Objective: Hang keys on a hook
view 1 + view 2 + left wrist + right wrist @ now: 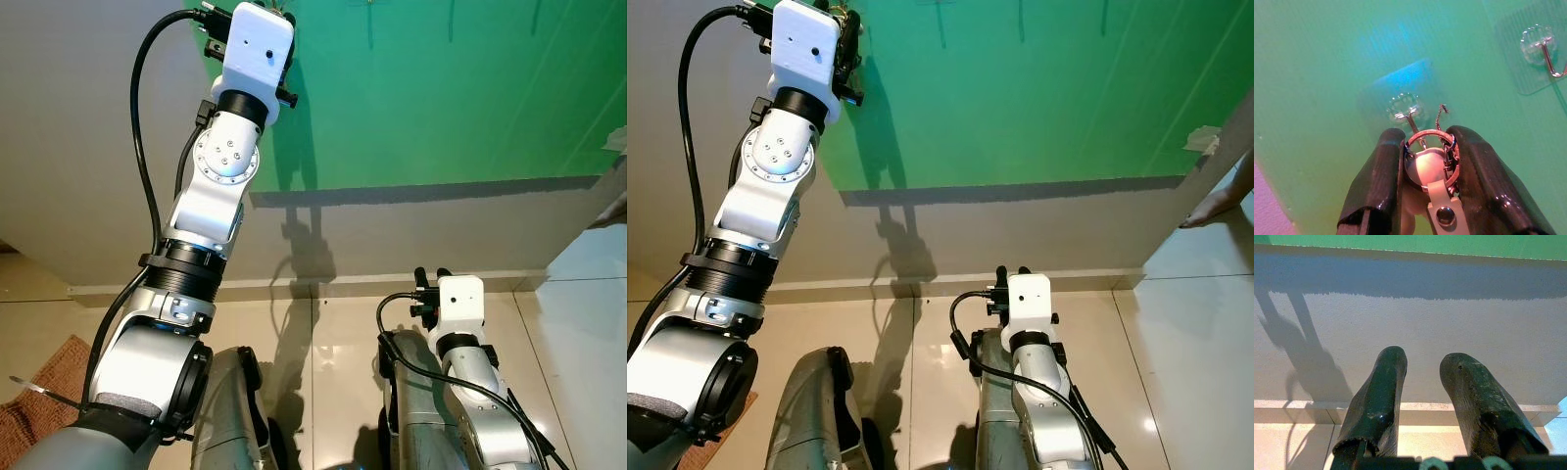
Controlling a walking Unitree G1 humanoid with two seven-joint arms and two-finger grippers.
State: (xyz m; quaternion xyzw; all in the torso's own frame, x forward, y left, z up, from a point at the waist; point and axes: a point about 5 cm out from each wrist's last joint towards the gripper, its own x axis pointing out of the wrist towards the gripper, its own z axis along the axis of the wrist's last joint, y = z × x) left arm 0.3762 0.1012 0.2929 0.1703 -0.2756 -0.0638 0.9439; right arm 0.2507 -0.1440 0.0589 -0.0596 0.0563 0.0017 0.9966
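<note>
Against the green wall panel (1327, 58), the left gripper (1425, 161) pinches the key ring (1431, 159) between nearly closed fingers, the hook (1411, 120) just beyond at 11 o'clock.

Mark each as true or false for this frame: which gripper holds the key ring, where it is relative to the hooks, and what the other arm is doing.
1. The left gripper is shut on the key ring. True.
2. The key ring is at the nearer hook on the green panel. True.
3. The right gripper holds a key. False: its fingers are apart with nothing between them.
4. The green panel carries one hook. False: a second hook sits beside it.
5. The right gripper is raised to the panel. False: it hangs low, above the floor.
</note>
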